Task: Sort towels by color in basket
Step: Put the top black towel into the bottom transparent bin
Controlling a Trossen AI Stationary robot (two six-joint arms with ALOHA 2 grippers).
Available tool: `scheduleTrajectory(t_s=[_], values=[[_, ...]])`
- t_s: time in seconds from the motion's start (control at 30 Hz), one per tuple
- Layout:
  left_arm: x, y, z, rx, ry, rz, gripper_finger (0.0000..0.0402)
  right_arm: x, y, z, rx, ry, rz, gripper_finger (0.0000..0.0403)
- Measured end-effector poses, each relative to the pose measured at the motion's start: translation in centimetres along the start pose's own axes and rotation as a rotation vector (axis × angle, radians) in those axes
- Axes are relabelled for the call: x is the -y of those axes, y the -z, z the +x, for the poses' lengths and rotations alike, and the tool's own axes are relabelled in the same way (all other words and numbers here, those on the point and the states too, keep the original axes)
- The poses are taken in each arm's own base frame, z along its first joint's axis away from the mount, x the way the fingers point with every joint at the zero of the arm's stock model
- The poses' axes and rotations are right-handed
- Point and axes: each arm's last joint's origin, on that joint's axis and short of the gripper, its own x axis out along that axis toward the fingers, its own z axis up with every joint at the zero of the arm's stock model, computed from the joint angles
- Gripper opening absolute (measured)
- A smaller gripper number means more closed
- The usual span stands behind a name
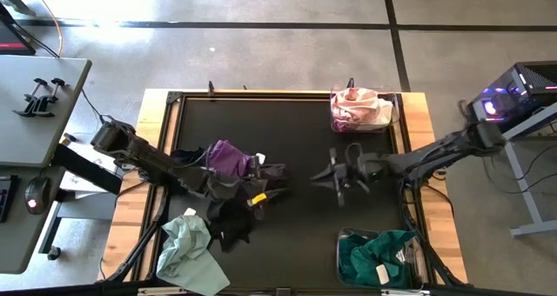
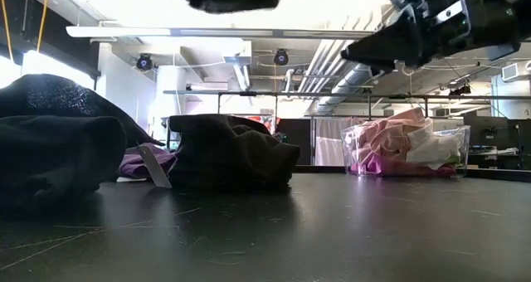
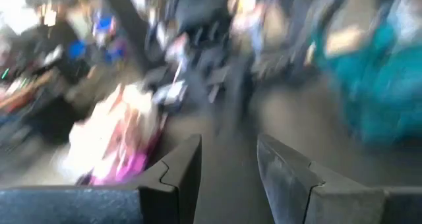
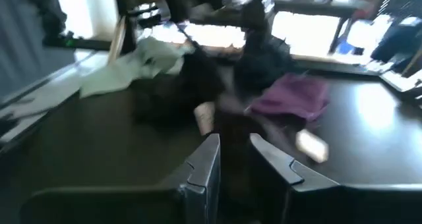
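Observation:
A heap of towels lies at the table's left: a purple one (image 1: 228,157) (image 4: 290,95), black ones (image 1: 230,225) (image 2: 228,153) and a pale mint one (image 1: 186,247) (image 4: 135,66) at the near left corner. My left gripper (image 1: 271,193) (image 3: 227,161) is open and empty, just right of the heap and above the table. My right gripper (image 1: 334,178) (image 4: 235,151) is also open and empty. It hangs over the table's middle with its fingers pointing left at the heap. In the low view it shows at the upper right (image 2: 373,48).
A clear bin (image 1: 363,111) (image 2: 406,149) at the far right corner holds pink and white towels. A second bin (image 1: 379,258) at the near right holds teal towels. Bare dark mat lies between the two grippers. A raised rim frames the table (image 1: 407,148).

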Motion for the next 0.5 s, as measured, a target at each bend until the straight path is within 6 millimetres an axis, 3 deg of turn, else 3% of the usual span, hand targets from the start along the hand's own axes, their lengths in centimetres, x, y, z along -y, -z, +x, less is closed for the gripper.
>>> scheduleTrajectory(t_s=[0.17,0.37,0.5], values=[[-0.3,-0.2,-3.0,-0.226,-0.157,0.013,0.0133,-0.8,0.5,3.8,-0.09,-0.024,0.018,0.0121],[-1.0,-0.7,-6.2,-0.273,-0.16,-0.093,0.0133,-1.2,0.1,9.9,-0.126,-0.031,-0.074,0.0218],[-1.1,-0.7,-7.2,-0.299,-0.154,-0.143,0.0133,-1.0,0.5,14.1,-0.17,-0.028,-0.136,0.0261]])
